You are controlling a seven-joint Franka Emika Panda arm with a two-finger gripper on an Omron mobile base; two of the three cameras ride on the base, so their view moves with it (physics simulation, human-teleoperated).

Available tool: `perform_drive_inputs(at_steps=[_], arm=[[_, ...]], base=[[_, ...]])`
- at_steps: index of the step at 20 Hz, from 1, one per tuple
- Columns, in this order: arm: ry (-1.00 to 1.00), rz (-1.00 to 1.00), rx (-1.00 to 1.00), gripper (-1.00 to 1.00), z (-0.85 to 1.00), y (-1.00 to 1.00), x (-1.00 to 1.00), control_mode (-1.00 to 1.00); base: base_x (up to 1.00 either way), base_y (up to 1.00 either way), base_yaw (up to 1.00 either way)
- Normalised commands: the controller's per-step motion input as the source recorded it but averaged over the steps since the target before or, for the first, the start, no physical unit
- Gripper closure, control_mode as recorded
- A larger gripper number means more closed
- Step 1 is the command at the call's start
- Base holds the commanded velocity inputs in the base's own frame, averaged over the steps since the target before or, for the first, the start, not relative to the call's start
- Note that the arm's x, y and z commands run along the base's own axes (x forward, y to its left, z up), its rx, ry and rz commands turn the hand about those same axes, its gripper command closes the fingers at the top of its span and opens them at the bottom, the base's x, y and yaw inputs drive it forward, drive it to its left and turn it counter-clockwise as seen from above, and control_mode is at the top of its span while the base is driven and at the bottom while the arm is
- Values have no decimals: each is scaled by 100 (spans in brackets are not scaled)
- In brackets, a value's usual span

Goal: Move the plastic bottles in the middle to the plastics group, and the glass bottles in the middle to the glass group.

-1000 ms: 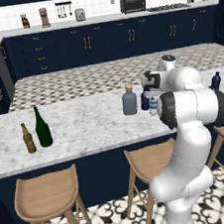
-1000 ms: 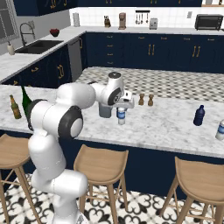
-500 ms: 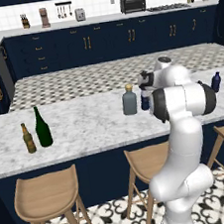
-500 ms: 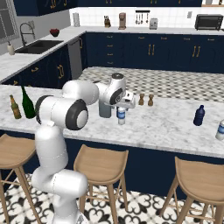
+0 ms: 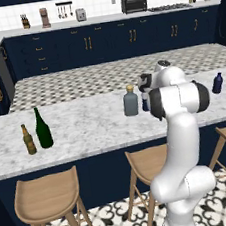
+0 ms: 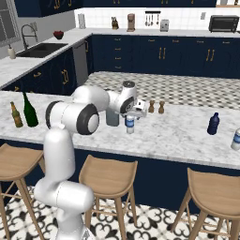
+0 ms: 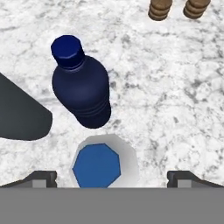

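In the hand view my gripper [image 7: 111, 177] is open and looks straight down on the clear-whitish plastic bottle with a blue cap [image 7: 101, 166]; one fingertip [image 7: 41, 177] shows on each side of it. The navy plastic bottle [image 7: 81, 85] stands just beyond. The grey glass bottle with a tan stopper [image 5: 130, 101] stands beside them, left of my arm. From the right base, my gripper [image 6: 134, 114] hovers over the clear bottle [image 6: 130, 124]. The plastics group's blue bottle [image 6: 213, 123] stands far right. The glass group's green wine bottle [image 5: 42, 128] and brown beer bottle [image 5: 28, 140] stand far left.
Two brown shakers [image 6: 151, 106] stand on the counter just behind the middle bottles. A whitish bottle [image 6: 236, 139] sits at the right edge of the marble counter [image 5: 87, 133]. Wooden stools [image 5: 48, 196] line the counter's near side.
My arm's links have swung into a more upright stance while the hand has stayed over the middle bottles. The jaws have stayed open and the bottles have not moved.
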Motion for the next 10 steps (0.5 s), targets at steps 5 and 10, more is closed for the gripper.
perform_drive_inputs(at_steps=[5,10], arm=[[0,1,0,-100,-15,-2,7,-100],[-4,4,0,100,-27,0,0,-100]], base=[[0,0,0],[0,0,0]])
